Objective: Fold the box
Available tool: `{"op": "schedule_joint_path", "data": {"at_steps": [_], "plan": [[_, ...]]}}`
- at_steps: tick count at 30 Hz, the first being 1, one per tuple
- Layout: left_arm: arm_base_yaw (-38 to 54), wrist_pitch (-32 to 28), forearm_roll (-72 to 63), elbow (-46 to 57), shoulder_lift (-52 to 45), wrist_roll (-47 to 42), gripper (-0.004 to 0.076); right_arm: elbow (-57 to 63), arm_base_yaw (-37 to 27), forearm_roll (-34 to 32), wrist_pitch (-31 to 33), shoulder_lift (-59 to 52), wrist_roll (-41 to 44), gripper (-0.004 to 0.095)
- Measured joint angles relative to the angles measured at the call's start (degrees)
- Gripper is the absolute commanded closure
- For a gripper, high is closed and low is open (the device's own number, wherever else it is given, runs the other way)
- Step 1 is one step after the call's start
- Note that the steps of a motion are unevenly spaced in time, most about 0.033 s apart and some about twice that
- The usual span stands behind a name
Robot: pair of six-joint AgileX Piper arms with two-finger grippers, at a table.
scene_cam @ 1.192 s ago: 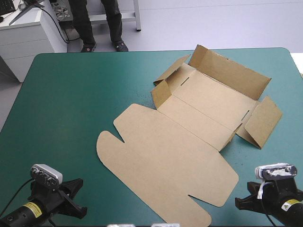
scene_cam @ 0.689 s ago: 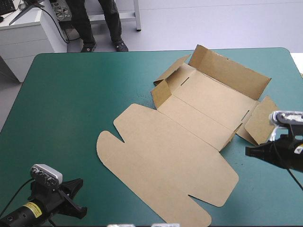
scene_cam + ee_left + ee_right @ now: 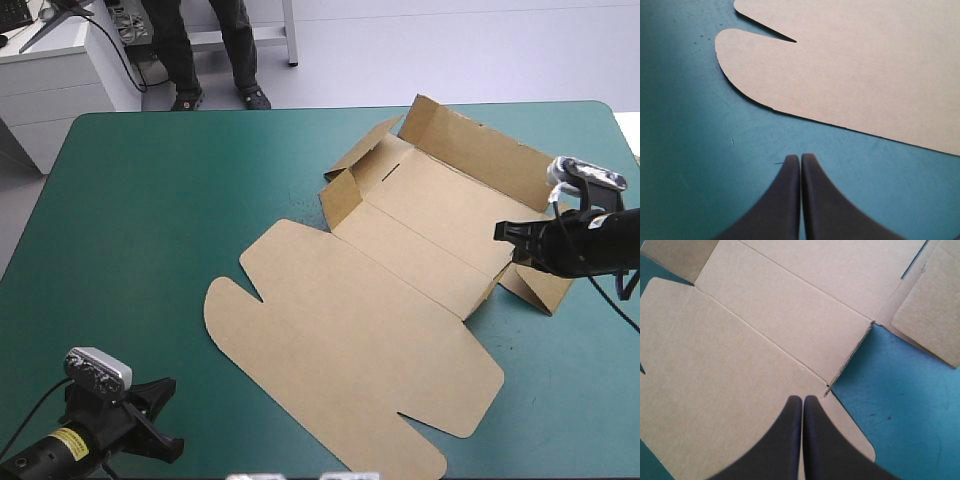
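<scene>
Hovering over the partly raised brown cardboard box, my right gripper was pressed together, the left gripper too; I judged a slow push under the side flap best.

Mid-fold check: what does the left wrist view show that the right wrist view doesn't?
Only left wrist: the left end effector, shut, over bare teal-green cover, just short of a rounded flap. Only right wrist: the right end effector, shut, over the box near a crease's end, a side flap ahead. Both: the brown box and the cover.
</scene>
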Motion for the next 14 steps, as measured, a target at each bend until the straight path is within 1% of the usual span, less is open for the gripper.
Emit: {"op": "schedule_joint_path", "data": {"at_steps": [3,5,7,10,12,14], "plan": [[0.0,0.0,0.0,0.0,0.0,0.0,0.0732,-0.1,5.2,-2.0,0.0,1.0,1.7,0.0903],[0.0,0.0,0.0,0.0,0.0,0.0,0.0732,-0.1,8.7,-4.9,0.0,1.9,3.4,0.0905],[0.0,0.0,0.0,0.0,0.0,0.0,0.0732,-0.1,11.0,-9.7,0.1,2.7,6.9,0.0904],[0.0,0.0,0.0,0.0,0.0,0.0,0.0732,-0.1,11.7,-15.4,0.1,3.8,10.7,0.0903],[0.0,0.0,0.0,0.0,0.0,0.0,0.0732,-0.1,11.8,-17.1,0.0,4.3,12.4,0.0898],[0.0,0.0,0.0,0.0,0.0,0.0,0.0732,-0.1,11.8,-17.6,0.0,4.9,14.6,0.0853]]}}
